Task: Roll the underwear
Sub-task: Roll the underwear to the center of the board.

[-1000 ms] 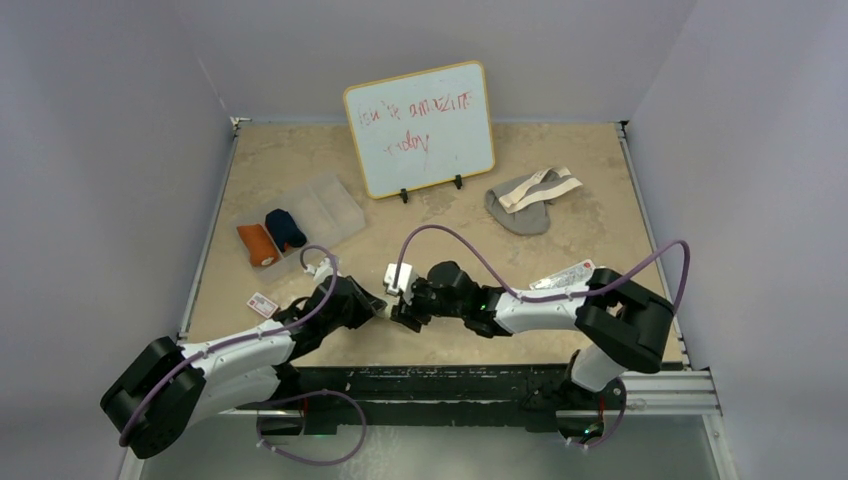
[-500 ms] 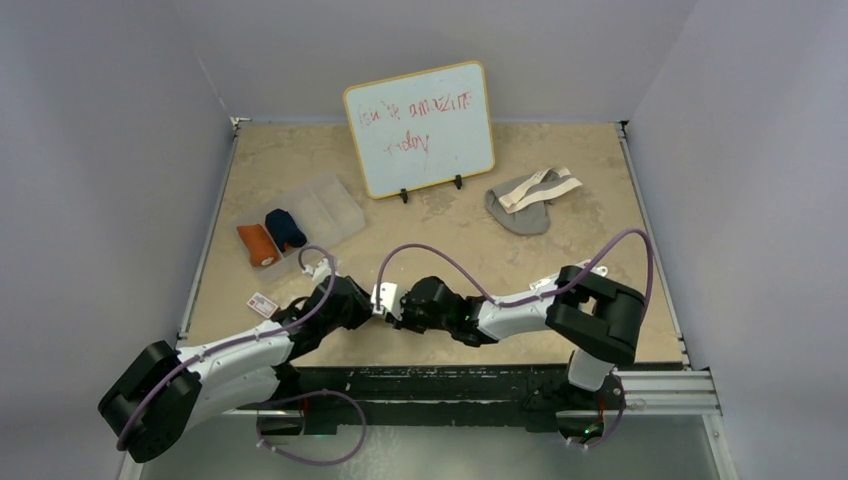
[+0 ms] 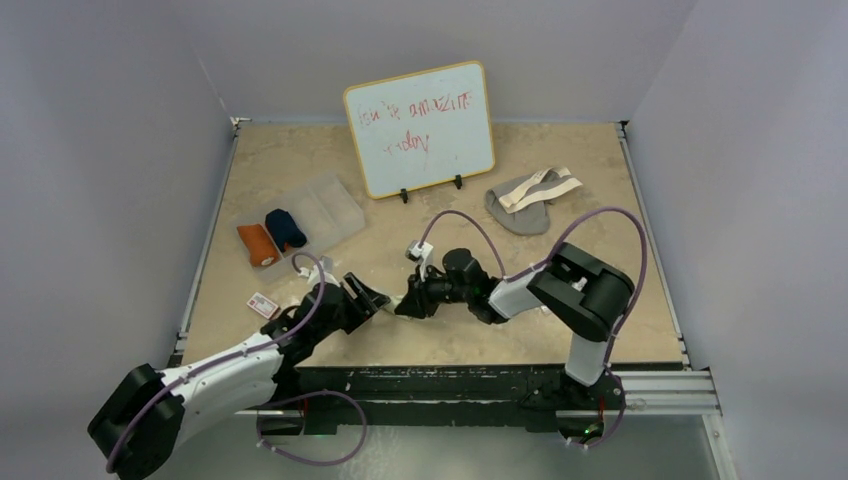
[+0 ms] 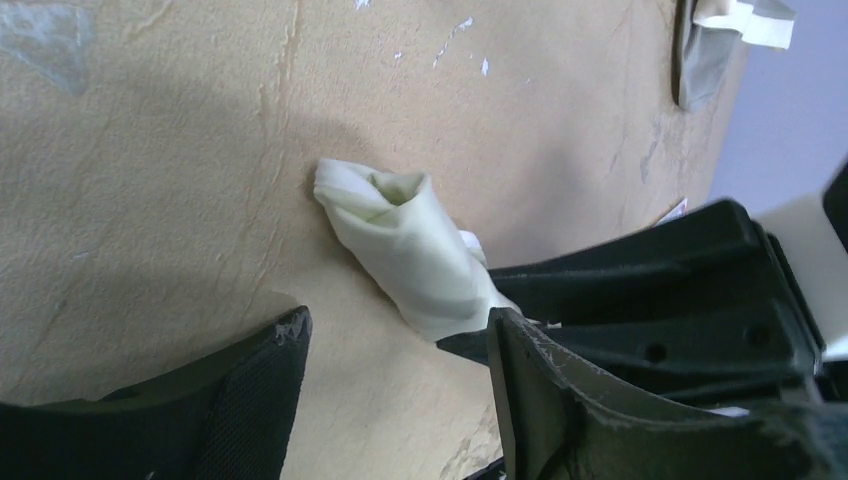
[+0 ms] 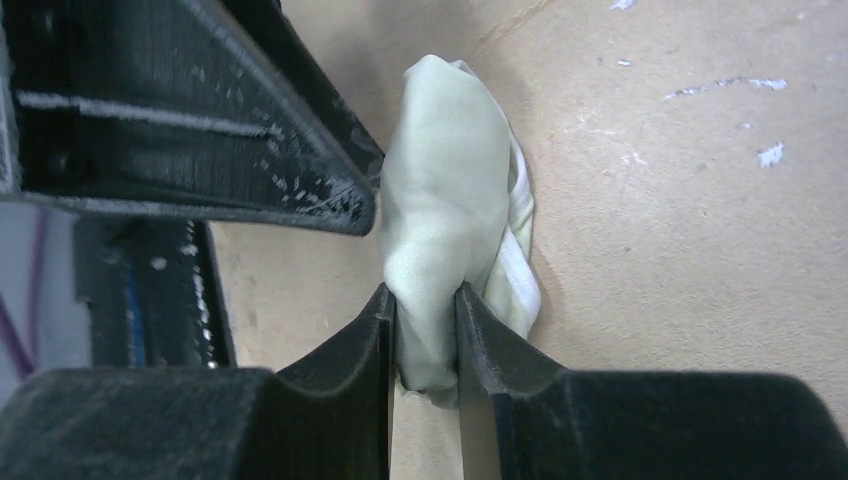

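Note:
The pale cream underwear (image 5: 440, 220) is a tight roll lying on the table. My right gripper (image 5: 425, 312) is shut on its near end. In the left wrist view the roll (image 4: 405, 250) lies just ahead of my open left gripper (image 4: 395, 345), whose fingers stand apart from the cloth. In the top view my left gripper (image 3: 378, 298) and right gripper (image 3: 406, 304) meet at the table's front middle and hide the roll. An orange roll (image 3: 258, 243) and a navy roll (image 3: 285, 228) sit in a clear tray (image 3: 335, 205). The grey underwear with a beige waistband (image 3: 528, 200) lies flat at the back right.
A whiteboard (image 3: 420, 128) with red writing stands at the back middle. A small white printed card (image 3: 262, 304) lies by the left arm. The table's front edge runs just in front of both grippers.
The right gripper has turned and come down. The left gripper has opened and risen a little. Both grippers stay close together at the cream roll.

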Controlling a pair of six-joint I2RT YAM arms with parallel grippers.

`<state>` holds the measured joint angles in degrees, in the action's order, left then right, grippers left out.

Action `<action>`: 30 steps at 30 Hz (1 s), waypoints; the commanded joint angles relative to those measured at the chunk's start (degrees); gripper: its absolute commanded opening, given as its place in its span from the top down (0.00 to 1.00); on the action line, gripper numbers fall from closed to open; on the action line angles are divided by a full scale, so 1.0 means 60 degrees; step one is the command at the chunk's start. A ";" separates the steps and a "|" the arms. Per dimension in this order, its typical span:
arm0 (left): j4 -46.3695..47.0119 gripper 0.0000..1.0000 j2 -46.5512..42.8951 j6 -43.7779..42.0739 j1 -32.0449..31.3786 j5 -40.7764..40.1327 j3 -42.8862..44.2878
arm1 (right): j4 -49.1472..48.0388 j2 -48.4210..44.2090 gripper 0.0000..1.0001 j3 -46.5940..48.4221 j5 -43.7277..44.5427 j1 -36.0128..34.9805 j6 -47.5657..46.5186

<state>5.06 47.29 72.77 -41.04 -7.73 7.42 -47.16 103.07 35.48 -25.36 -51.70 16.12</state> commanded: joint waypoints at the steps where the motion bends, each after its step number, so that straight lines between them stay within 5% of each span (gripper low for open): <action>1: 0.1089 0.37 0.0519 -0.0288 -0.0032 0.0514 -0.0167 | -0.1861 0.1217 0.77 -0.0657 -0.1566 0.0586 0.3085; 6: 0.1855 0.37 0.1671 -0.0146 -0.0036 0.0568 -0.0129 | -0.3954 0.2054 0.76 -0.0996 -0.2300 0.0947 0.4351; 13: 0.2477 0.38 0.1963 0.0761 -0.0031 -0.0359 -0.0489 | -0.3787 0.1972 0.75 -0.0987 -0.2600 0.0970 0.3999; 20: 0.2501 0.71 0.3141 0.0552 -0.0031 -0.0060 -0.0280 | -0.3782 0.1885 0.68 -0.0858 -0.2927 0.0971 0.3803; 26: 0.2441 0.87 0.3866 0.0262 -0.0032 0.0278 0.0064 | -0.1164 0.0418 0.41 -0.0533 -0.2367 0.0971 0.2169; 30: 0.1928 0.88 0.3617 0.0250 -0.0033 0.0188 0.0199 | 0.2277 -0.1180 0.36 0.0092 -0.0580 0.0912 -0.0335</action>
<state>25.39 68.79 76.93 -41.01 -6.46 8.43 -55.75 104.09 31.59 -38.24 -45.71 29.95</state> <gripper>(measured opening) 0.171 0.625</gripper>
